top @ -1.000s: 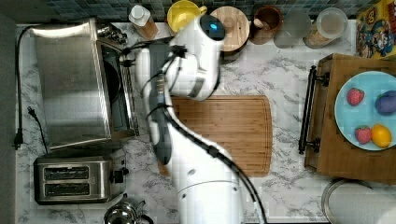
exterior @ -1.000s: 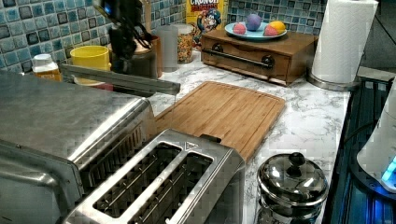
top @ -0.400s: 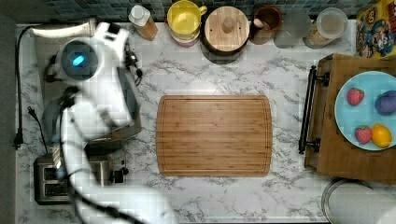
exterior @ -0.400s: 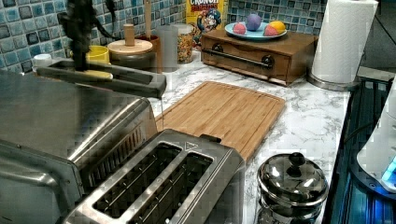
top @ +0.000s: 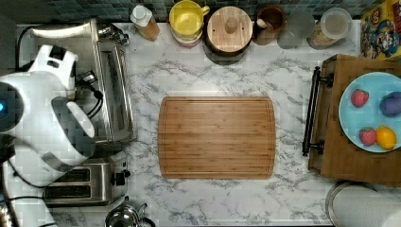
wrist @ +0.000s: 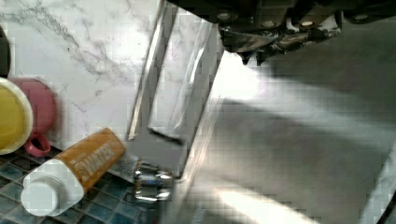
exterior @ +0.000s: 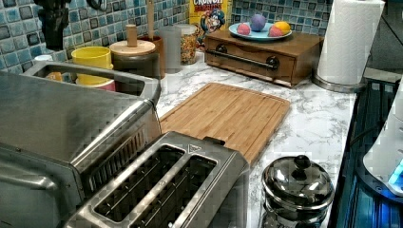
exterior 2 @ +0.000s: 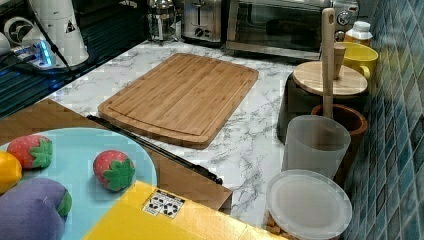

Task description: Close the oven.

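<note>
A white marble counter (top: 227, 198) veined with grey runs the width of the kitchen. Behind it the wall (exterior: 104, 21) is covered in small blue-green tiles (exterior 2: 395, 150), glossy and mottled. Along the left view's right edge a dark stovetop (exterior: 366, 190) meets the marble. Light falls evenly, with soft glints on the tiles.

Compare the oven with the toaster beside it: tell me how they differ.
The oven is the bigger box with a glass door in front; the toaster is smaller. The toaster's top has two open slots; the oven's top is a plain sheet. In the right view the oven's door looks nearly shut. Both are brushed steel, side by side on the marble counter.
</note>
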